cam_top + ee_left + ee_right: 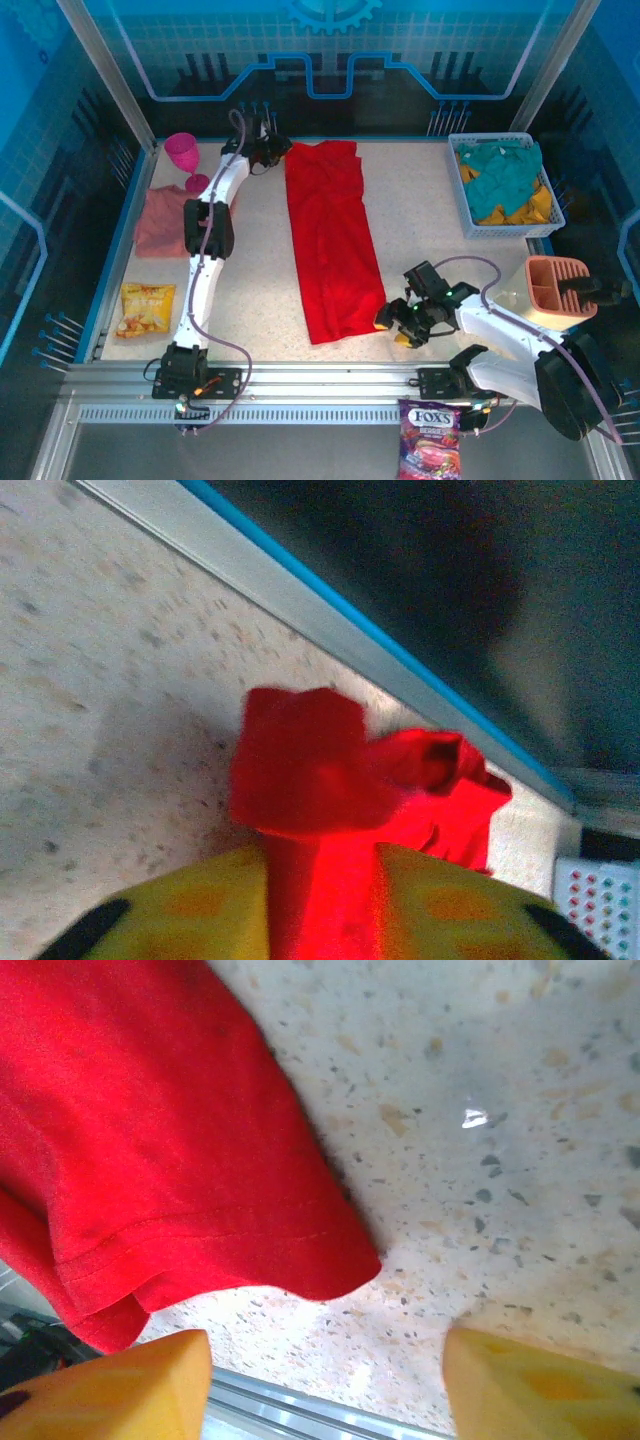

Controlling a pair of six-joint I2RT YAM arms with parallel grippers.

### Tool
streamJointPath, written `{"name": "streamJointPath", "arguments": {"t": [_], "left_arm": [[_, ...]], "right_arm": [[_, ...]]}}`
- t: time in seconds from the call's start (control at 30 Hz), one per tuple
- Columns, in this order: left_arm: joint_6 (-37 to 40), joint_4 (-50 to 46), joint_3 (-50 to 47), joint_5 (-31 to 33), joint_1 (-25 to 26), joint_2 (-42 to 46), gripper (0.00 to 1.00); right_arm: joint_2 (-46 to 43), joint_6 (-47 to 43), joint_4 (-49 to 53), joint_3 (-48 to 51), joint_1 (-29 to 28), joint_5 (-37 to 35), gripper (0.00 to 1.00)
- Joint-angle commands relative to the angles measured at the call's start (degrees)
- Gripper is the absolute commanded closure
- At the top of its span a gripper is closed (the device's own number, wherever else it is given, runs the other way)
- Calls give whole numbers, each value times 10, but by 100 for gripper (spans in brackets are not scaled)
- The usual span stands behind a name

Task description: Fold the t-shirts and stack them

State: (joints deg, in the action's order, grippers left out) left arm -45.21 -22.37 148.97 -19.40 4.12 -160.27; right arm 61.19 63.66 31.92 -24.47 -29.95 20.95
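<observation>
**Progress.** The red t-shirt [330, 240] lies mid-worktop [260, 270] as a long narrow strip, running from the far edge toward the near rail. Its sides appear already turned in and no chest graphic shows. Judged from this, the lengthwise fold is done and the crosswise folds remain. The salmon-pink t-shirt [158, 220] sits at the left side of the worktop, partly hidden behind the left arm, in a flat, fairly neat folded rectangle. The two shirts are well apart, so nothing is stacked yet.

**Left claw** [278, 150]. It is at the far end of the red strip. The left wrist view shows red cloth running between its yellow fingers [180, 910], bunched and lifted just beyond them. The claw [320, 890] is opening, letting go of the shirt's far edge.

**Right claw** [392, 320]. It is at the near right corner of the strip, low over the worktop. In the right wrist view its fingers [110, 1390] are spread wide. The hemmed corner of the red cloth [150, 1160] lies just ahead of the left finger and is not between them. This claw [325, 1385] holds nothing.
</observation>
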Motion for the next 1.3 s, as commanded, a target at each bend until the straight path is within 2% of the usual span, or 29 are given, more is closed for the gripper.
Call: {"name": "streamJointPath", "arguments": {"t": [0.0,0.03,0.1,0.17,0.37,0.57,0.63,0.7,0.83,0.93,0.97,1.1,1.2,1.27], "left_arm": [[7,-20,15,-32,-6,5,62],[15,-34,0,-40,-8,17,60],[38,-53,-49,-60,-10,52,53],[69,-68,-129,-74,-10,107,51],[109,-33,-469,-80,-6,346,48],[106,-24,-768,-89,26,550,51],[81,-13,-861,-93,58,618,51],[47,4,-940,-96,100,673,51],[-44,49,-1071,-65,204,767,52],[-105,58,-1129,-29,272,824,52],[-118,58,-1141,-18,290,840,52],[-170,47,-1177,26,347,909,50],[-203,54,-1195,33,379,920,50],[-224,71,-1205,46,404,917,49]], "right_arm": [[-4,-41,98,-44,-2,-46,25],[-2,-56,107,-60,2,-56,20],[11,-85,116,-90,10,-62,17],[24,-121,127,-123,10,-78,16],[87,-211,135,-203,17,-126,6],[139,-241,75,-203,37,-76,13],[145,-255,51,-192,37,-49,17],[153,-268,60,-191,37,-56,21],[165,-291,84,-189,35,-80,38],[171,-299,82,-175,35,-72,51],[170,-298,75,-167,34,-66,51],[171,-288,45,-139,34,-36,41],[179,-282,31,-124,33,-25,35],[182,-278,22,-116,33,-18,34]]}}
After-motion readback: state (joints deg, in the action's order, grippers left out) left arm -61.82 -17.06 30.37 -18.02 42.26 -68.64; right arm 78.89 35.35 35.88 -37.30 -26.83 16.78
